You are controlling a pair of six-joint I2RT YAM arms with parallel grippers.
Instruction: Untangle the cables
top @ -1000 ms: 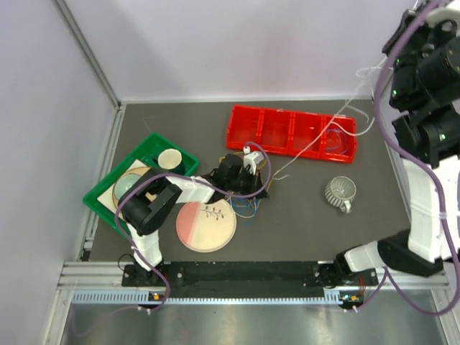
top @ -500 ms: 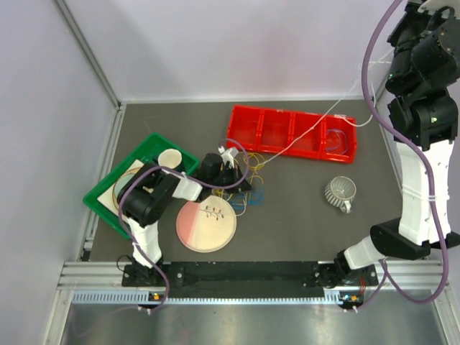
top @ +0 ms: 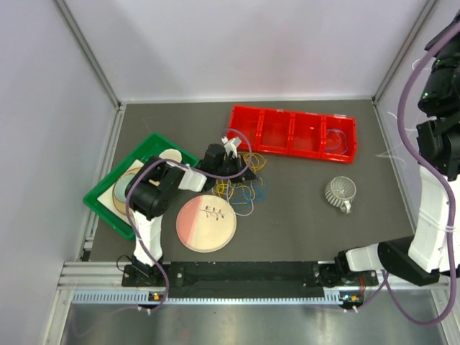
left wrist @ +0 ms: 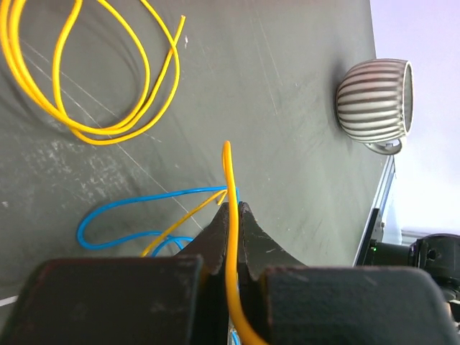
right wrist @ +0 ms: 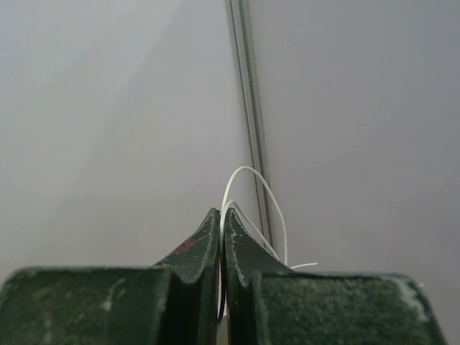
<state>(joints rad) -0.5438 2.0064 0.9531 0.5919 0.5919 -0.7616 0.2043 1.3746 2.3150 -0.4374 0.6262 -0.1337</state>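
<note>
**A:** Where do the cables (top: pixel 241 188) lie?

**B:** Mostly in a loose heap on the worktop (top: pixel 302 215), between the plate (top: pixel 206 224) and the red tray (top: pixel 291 133). A blue-purple loop sits apart in the tray's right-end compartment.

**A:** And the left pincer (left wrist: pixel 231 208)?

**B:** It is low over the heap, its jaws pressed together on a yellow cable (left wrist: pixel 228 169). The free end pokes up past the tips. A blue cable (left wrist: pixel 108 212) crosses just beneath it, and more yellow loops lie farther off, towards the red tray.

**A:** Why pinch it there?

**B:** My guess is that a grip near the end lets the strand be drawn clear of the blue one without dragging the whole heap.

**A:** And the right pincer (right wrist: pixel 221 215)?

**B:** It is lifted high at the worktop's right side, facing the wall, and it too is clamped tight. A thin white cable (right wrist: pixel 248 180) arches out from between its tips. I judge the height is meant to carry that strand up and away from the rest. How far the strand hangs below, I cannot tell.
</note>
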